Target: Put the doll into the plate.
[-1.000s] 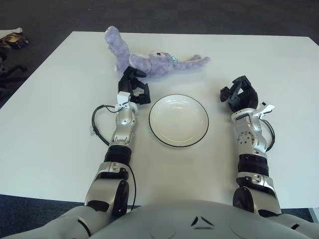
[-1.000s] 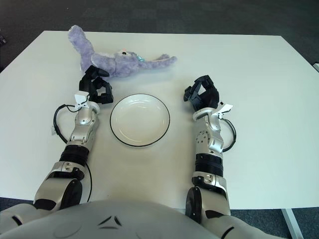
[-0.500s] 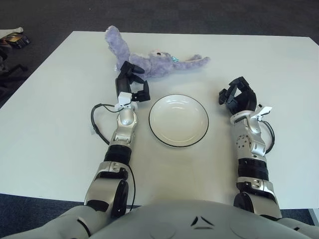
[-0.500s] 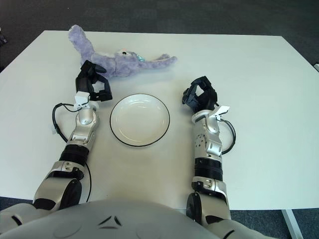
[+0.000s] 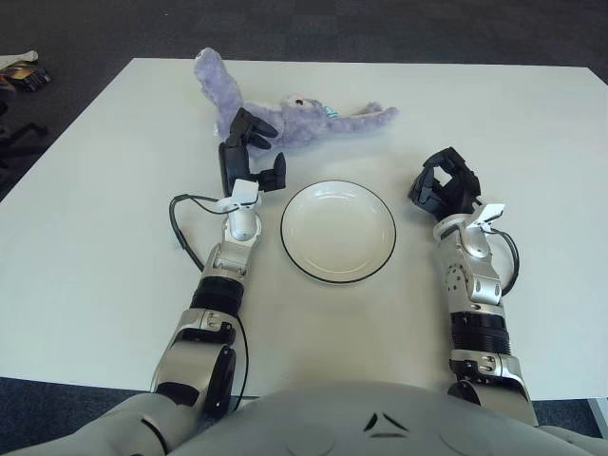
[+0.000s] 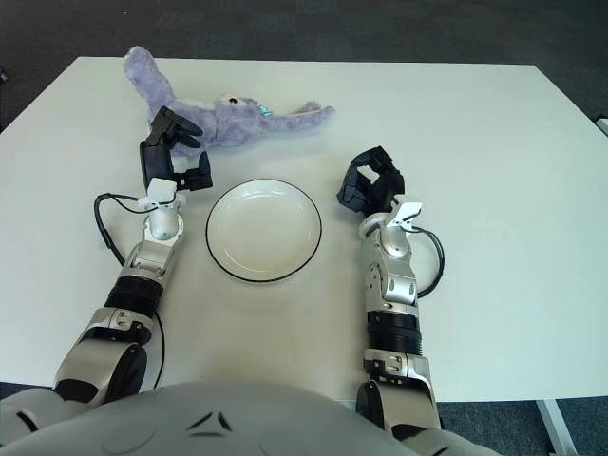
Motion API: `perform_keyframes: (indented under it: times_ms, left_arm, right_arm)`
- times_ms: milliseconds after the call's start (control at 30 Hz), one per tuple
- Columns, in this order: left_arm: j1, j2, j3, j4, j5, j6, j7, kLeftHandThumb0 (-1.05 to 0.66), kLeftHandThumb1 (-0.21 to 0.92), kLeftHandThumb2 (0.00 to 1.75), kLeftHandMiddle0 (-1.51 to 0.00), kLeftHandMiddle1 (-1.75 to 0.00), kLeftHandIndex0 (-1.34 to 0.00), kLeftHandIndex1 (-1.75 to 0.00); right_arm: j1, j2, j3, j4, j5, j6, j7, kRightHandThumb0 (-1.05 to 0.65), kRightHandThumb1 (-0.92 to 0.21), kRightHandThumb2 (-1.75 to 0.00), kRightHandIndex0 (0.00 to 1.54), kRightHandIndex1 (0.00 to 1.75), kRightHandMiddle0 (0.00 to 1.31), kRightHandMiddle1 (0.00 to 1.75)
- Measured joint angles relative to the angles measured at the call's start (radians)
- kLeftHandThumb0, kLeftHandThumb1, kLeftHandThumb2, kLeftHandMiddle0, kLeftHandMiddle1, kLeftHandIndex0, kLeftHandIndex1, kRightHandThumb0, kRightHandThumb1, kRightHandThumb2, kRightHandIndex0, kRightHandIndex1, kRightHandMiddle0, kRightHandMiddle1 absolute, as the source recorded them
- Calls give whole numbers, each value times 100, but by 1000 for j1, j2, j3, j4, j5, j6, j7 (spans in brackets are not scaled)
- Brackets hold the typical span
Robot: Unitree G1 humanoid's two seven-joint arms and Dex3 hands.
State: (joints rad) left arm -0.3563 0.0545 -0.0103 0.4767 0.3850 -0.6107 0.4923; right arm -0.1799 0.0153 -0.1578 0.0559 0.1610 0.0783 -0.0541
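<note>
A purple plush doll (image 5: 290, 119) lies stretched out on the white table behind the plate, one long limb pointing up-left and another to the right. The white plate (image 5: 338, 231) with a dark rim sits empty at the table's middle. My left hand (image 5: 245, 154) hovers just left of the plate, right in front of the doll's body, fingers spread and holding nothing. My right hand (image 5: 443, 182) is to the right of the plate, fingers loosely curled around nothing.
A black cable (image 5: 182, 228) loops off my left forearm onto the table. The table's far edge runs just behind the doll, with dark carpet beyond. Some small items (image 5: 19, 76) lie on the floor at the far left.
My left hand has risen and reached farther toward the doll. My right hand has drifted slightly left toward the plate.
</note>
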Motion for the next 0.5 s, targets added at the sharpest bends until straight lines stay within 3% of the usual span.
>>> perform_keyframes:
  times_ms: [67, 133, 167, 200, 233, 267, 400, 500]
  left_arm:
    - [-6, 15, -6, 9, 13, -8, 3, -1, 32, 132, -50, -175, -48, -174]
    - [-12, 28, -14, 18, 22, -10, 3, -1, 45, 115, -43, -172, -41, -172]
    - [-16, 34, -19, 22, 25, -10, 2, -1, 45, 115, -43, -172, -41, -172]
    - [-20, 40, -23, 27, 27, -10, 0, -1, 68, 81, -34, -162, -32, -171]
    - [-23, 46, -27, 30, 28, -10, -3, -1, 68, 81, -34, -162, -32, -171]
    - [-24, 51, -30, 32, 29, -10, -7, -17, 80, 64, -27, -142, -29, -170]
    - [-27, 75, -41, 35, 36, -12, -21, -30, 89, 52, -15, -116, -24, -170]
    - [-28, 99, -50, 38, 48, -23, -28, -48, 70, 72, -12, -99, -10, -142]
  right_arm:
    - [0, -4, 10, -3, -13, 0, 4, -2, -44, -119, 33, 174, 50, 174]
    - [0, -10, 20, -5, -26, 1, 13, -1, -58, -99, 27, 171, 38, 174]
    - [0, -19, 27, -6, -33, 1, 20, -1, -58, -99, 27, 171, 38, 174]
    - [0, -30, 35, -6, -40, 0, 31, -19, -68, -83, 19, 152, 36, 171]
    - [0, -40, 42, -6, -50, -2, 42, -19, -68, -83, 19, 152, 36, 171]
    - [-1, -49, 48, -6, -59, -4, 50, -27, -76, -69, 14, 140, 34, 168]
    - [-3, -79, 70, -8, -89, -24, 74, -45, -50, -90, 10, 125, 10, 145]
    - [-3, -98, 80, -8, -109, -31, 88, -51, -43, -95, 8, 116, 3, 134]
